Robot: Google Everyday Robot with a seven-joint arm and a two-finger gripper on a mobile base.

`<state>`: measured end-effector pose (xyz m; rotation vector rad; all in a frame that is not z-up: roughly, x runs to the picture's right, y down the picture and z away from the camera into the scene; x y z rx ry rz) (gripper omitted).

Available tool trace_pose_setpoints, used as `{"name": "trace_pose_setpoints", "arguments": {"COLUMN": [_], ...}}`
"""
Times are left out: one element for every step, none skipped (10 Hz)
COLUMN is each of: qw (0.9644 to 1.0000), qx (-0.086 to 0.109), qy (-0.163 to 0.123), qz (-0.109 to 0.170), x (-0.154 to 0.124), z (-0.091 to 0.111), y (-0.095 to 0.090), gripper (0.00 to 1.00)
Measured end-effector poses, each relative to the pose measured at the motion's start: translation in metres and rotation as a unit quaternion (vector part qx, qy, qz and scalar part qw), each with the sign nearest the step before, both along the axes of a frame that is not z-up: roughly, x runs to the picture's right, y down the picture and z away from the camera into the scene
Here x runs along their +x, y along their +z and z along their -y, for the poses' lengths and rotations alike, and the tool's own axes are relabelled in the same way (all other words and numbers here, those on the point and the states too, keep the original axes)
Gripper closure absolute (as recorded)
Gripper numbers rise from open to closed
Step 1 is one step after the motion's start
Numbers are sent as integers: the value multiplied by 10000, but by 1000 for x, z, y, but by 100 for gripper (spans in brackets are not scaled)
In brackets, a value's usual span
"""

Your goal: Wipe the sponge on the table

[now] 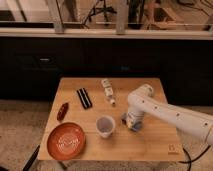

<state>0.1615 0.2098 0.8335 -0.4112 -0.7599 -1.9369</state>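
The light-wood table (pixel 150 145) fills the middle of the camera view. My white arm reaches in from the right and bends down to the tabletop. The gripper (pixel 132 123) points down right of centre, shut on the small blue sponge (pixel 135 127), which presses on the wood. Only a bluish edge of the sponge shows under the gripper. The sponge is just right of the white cup (pixel 105 126).
A white bottle (pixel 107 91) lies behind the gripper. A black flat object (pixel 84 98) and a red-brown item (pixel 62 111) lie to the left. An orange plate (pixel 66 141) sits at the front left corner. A dark wall stands behind the table.
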Motion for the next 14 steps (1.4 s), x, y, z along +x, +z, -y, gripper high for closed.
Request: {"name": "trace_pose_setpoints", "arguments": {"qw": [9999, 9998, 9996, 9991, 9986, 9978, 9968, 9960, 9953, 9943, 9935, 9928, 9920, 9916], "qx": [76, 119, 179, 247, 302, 332, 363, 367, 351, 317, 279, 254, 214, 193], "qy": [28, 52, 106, 169, 231, 300, 372, 410, 441, 502, 549, 582, 609, 623], "qz": [-78, -129, -215, -289, -380, -491, -610, -709, -782, -887, -960, -1020, -1088, -1116], "x": [6, 10, 13, 15, 22, 31, 42, 50, 57, 69, 80, 88, 97, 100], "z": [11, 17, 26, 35, 41, 46, 51, 53, 54, 54, 52, 51, 46, 43], "y": [7, 11, 17, 22, 25, 28, 30, 33, 35, 35, 35, 35, 32, 29], "gripper": [100, 100, 100, 100, 100, 100, 100, 100, 100, 100, 100, 100, 100, 100]}}
